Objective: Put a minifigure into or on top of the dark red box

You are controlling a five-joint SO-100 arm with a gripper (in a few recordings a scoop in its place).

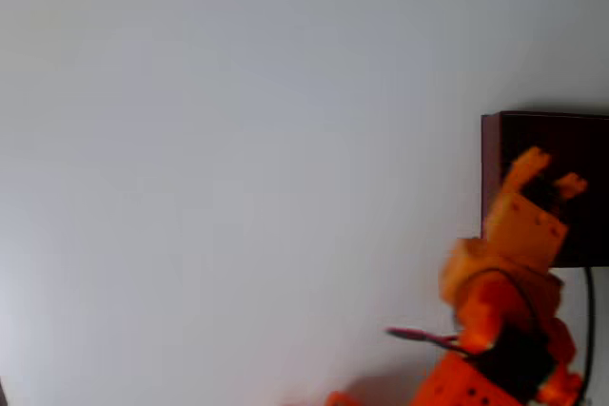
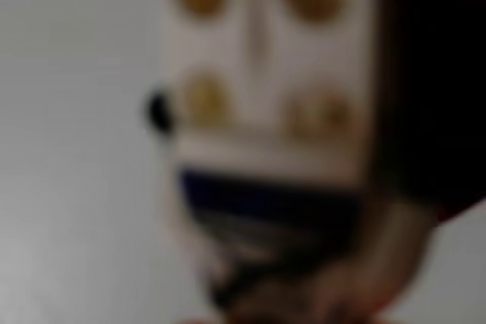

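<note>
No legible text, label, brand, number or sign is found in the overhead view or the wrist view. The wrist view is heavily blurred: a pale object (image 2: 266, 96) close to the lens carries round brownish marks and a dark blue band, none of which can be read as lettering.

A plain, pale grey-white table (image 1: 238, 159) lies evenly lit, without visible markings.

The dark red box (image 1: 547, 145) sits on the pale table (image 1: 238, 159).
</note>
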